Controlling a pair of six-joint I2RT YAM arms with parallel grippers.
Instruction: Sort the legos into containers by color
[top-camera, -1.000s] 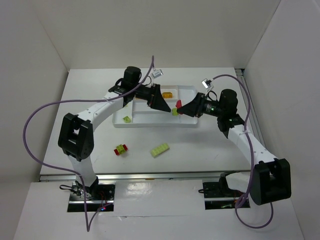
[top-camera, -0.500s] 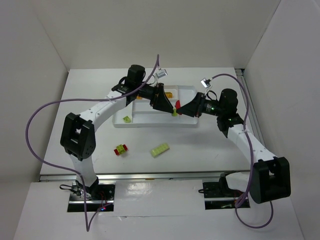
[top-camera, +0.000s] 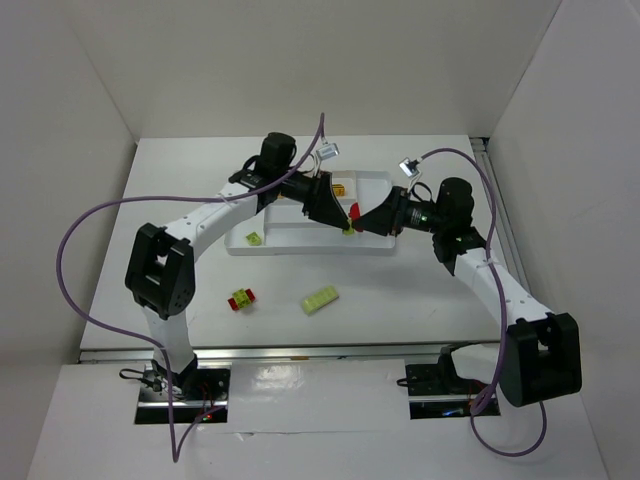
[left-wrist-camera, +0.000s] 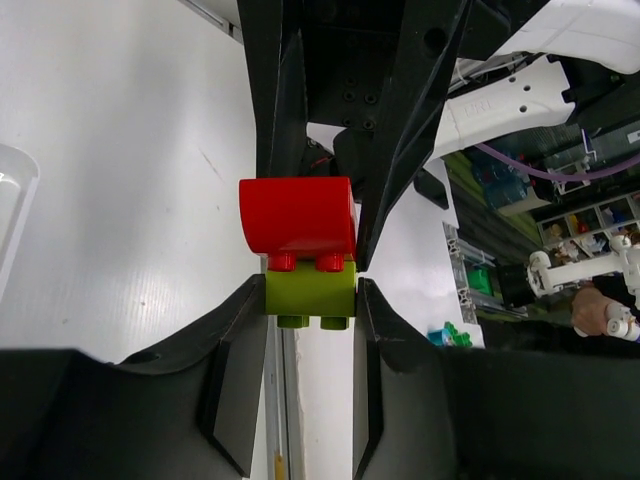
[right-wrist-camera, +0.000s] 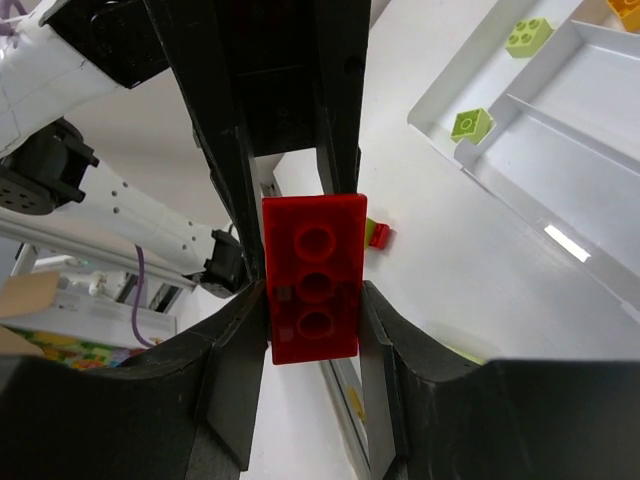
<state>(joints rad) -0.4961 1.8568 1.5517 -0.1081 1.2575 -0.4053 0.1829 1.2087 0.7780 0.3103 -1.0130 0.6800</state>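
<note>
Two arms have converged: left gripper (left-wrist-camera: 310, 296) clenches the green brick (left-wrist-camera: 311, 290), right gripper (right-wrist-camera: 311, 312) the red brick (right-wrist-camera: 312, 275), poised to separate them.

Left claw (left-wrist-camera: 310, 300) clamped, right claw (right-wrist-camera: 312, 305) clamped

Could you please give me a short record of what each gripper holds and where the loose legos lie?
left gripper: shut on green brick
right gripper: shut on red brick
bricks: stacked together, held over the tray
in tray: light green lego; yellow-orange lego
on table: mixed-colour stack; long light green brick
</note>
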